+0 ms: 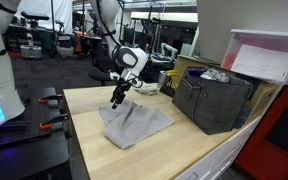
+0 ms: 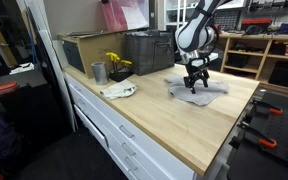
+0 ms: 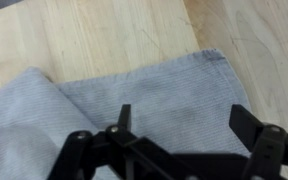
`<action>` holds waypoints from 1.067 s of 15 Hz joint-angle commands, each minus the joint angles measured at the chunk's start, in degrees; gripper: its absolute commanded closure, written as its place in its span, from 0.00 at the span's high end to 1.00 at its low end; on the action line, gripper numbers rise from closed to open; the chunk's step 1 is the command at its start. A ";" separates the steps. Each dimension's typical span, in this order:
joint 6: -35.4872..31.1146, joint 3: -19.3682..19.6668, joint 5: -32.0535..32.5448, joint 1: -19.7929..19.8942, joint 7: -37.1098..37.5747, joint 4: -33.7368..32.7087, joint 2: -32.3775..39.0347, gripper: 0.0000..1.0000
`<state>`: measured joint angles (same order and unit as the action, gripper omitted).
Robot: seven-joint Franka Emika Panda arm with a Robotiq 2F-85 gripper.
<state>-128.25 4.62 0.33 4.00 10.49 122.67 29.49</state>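
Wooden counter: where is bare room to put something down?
Bare wood lies between the grey cloth and the drawer-side edge of the counter. Crowded around the dark crate and metal cup; the open gripper hangs over the cloth.

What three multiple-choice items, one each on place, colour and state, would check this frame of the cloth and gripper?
1. The cloth lies: A on the wooden tabletop; B inside the crate; C draped over the crate.
2. The cloth is: A red; B grey; C yellow.
3. The gripper is: A shut on the cloth; B open over the cloth; C shut on the crate.
Answers: 1 A, it lies spread on bare wood; 2 B, grey in every view; 3 B, the wrist view shows the fingers apart.
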 commanded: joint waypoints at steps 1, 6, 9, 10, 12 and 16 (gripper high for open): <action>0.17 -0.76 -3.22 1.09 -2.53 -2.26 3.78 1.00; 1.68 -1.84 -9.18 2.97 -4.92 -4.78 7.52 0.73; 3.42 -1.58 -11.84 4.17 -5.51 -5.56 7.50 0.58; 4.11 -1.41 -12.50 4.51 -5.45 -5.52 7.09 0.49; 5.82 -0.96 -13.27 5.28 -5.38 -5.06 6.15 0.35; 9.76 -0.52 -12.23 5.74 -6.15 -2.73 4.11 0.04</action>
<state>-122.09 3.81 -11.68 9.51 5.98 117.63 36.58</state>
